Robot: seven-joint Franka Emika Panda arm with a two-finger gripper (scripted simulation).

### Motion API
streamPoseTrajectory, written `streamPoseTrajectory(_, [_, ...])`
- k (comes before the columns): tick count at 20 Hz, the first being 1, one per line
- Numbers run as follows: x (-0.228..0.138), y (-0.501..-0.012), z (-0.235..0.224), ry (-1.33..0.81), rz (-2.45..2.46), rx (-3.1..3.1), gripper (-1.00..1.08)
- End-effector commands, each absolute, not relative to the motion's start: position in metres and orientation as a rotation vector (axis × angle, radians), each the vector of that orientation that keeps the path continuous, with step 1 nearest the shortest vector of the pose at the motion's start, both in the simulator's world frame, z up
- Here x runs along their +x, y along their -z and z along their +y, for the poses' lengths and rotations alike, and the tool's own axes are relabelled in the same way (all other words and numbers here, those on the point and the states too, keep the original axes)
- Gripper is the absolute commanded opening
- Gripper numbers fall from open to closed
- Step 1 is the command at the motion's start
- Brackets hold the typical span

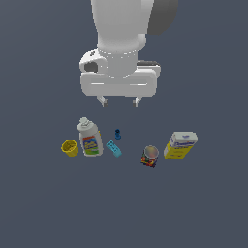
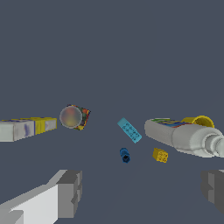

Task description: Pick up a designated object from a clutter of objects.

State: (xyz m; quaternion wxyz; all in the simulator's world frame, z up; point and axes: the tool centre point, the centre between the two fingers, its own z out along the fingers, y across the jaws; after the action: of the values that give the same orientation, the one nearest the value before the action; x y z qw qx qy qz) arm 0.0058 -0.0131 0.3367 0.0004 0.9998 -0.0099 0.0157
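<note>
The yellow cup (image 1: 69,147) stands open-topped at the exterior view's left end of the clutter, right beside the taller white bottle (image 1: 90,138). In the wrist view only the cup's rim (image 2: 198,120) shows behind the bottle (image 2: 181,135). A cyan block (image 1: 114,148), a small blue piece (image 1: 117,133), a can (image 1: 150,156) and a yellow-white box (image 1: 180,145) lie further to the right. My gripper (image 1: 118,101) hangs open and empty well above the surface, over the blue piece, apart from every object. Its fingers (image 2: 70,192) show in the wrist view.
The wrist view also shows the can (image 2: 73,117), the box (image 2: 26,128), the cyan block (image 2: 129,130), the blue piece (image 2: 125,155) and a small yellow brick (image 2: 160,155). The dark grey surface (image 1: 193,208) stretches all round the items.
</note>
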Motion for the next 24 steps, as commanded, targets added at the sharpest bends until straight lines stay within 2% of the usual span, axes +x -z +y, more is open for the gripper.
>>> streamPoseTrajectory(1, [0.006, -0.337, -0.013, -0.049, -0.031, 3.14, 1.0])
streamPoseTrajectory(15, [0.005, -0.339, -0.019, -0.052, 0.035, 3.115, 1.0])
streamPoseTrajectory(24, [0.019, -0.308, -0.05, -0.043, 0.041, 3.131, 1.0])
